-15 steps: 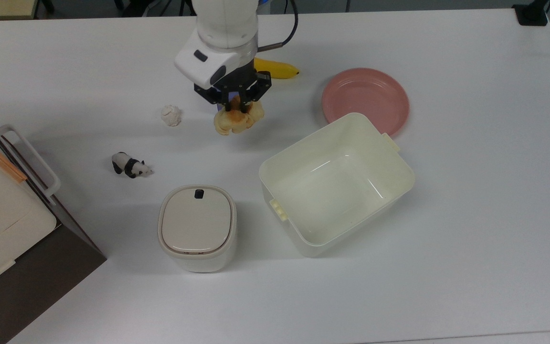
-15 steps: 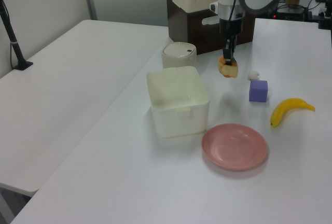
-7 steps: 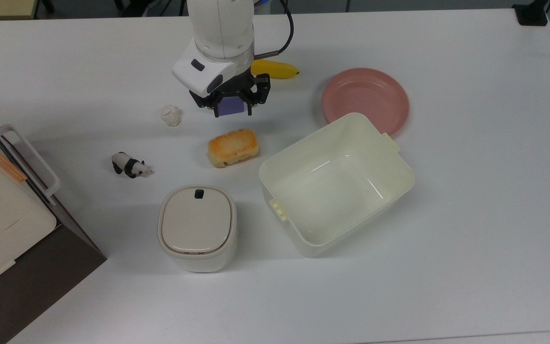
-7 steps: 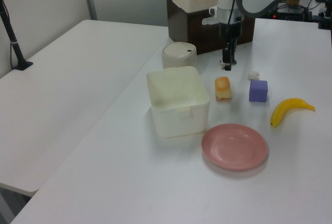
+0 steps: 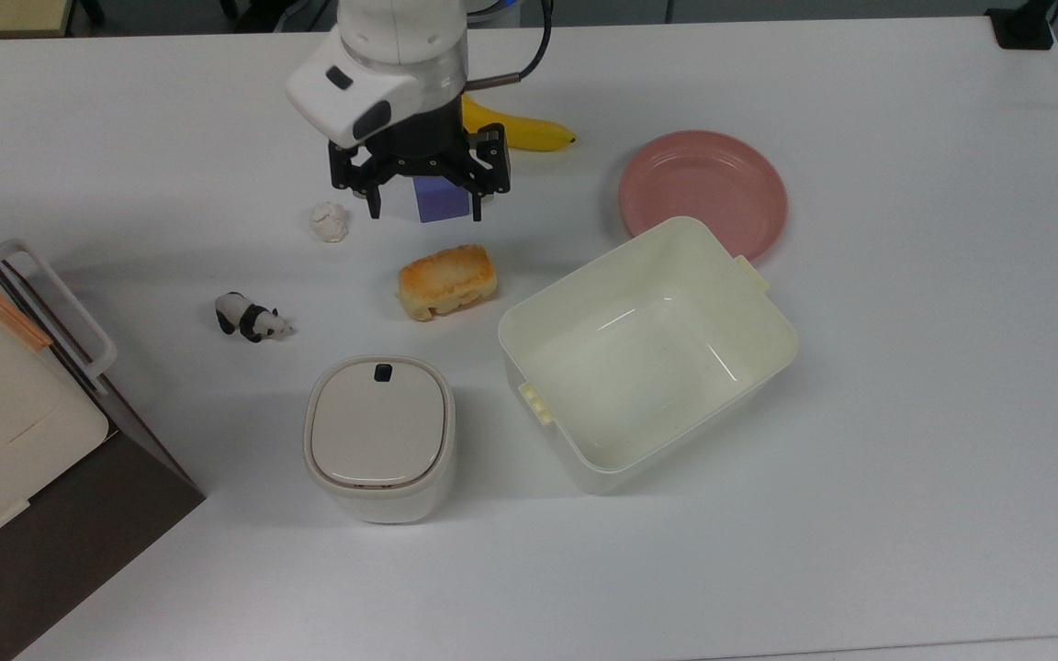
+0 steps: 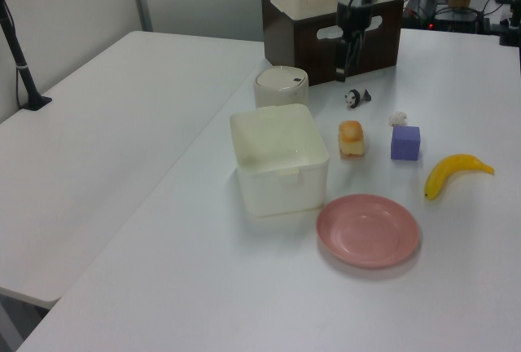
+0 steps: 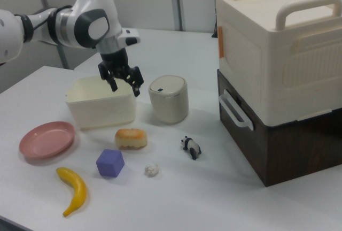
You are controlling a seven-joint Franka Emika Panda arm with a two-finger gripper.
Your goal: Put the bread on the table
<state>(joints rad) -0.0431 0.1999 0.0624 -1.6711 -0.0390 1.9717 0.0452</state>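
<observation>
The bread (image 5: 448, 280), a small loaf with a toasted orange top, lies flat on the white table (image 5: 906, 459) between the cream bin and a white lumpy ball. It also lies on the table in the left view, bread (image 6: 352, 138), and in the right view, bread (image 7: 131, 138). My gripper (image 5: 424, 209) hangs open and empty above the table, well clear of the loaf and roughly above it. In the right view the gripper (image 7: 125, 88) is raised high with its fingers spread. The left view has the gripper (image 6: 351, 63) up in front of the brown box.
A cream bin (image 5: 647, 353) stands right of the loaf in the top view, with a pink plate (image 5: 703, 193) behind it. A banana (image 5: 529, 133), a white ball (image 5: 330, 221), a toy panda (image 5: 252, 319) and a lidded canister (image 5: 380, 436) surround the spot. A large box (image 7: 278, 70) stands at the table's edge.
The gripper let go of the bread, which dropped onto the table and lies flat. Since then the gripper has risen, shifted to the top view's left and spread wider.
</observation>
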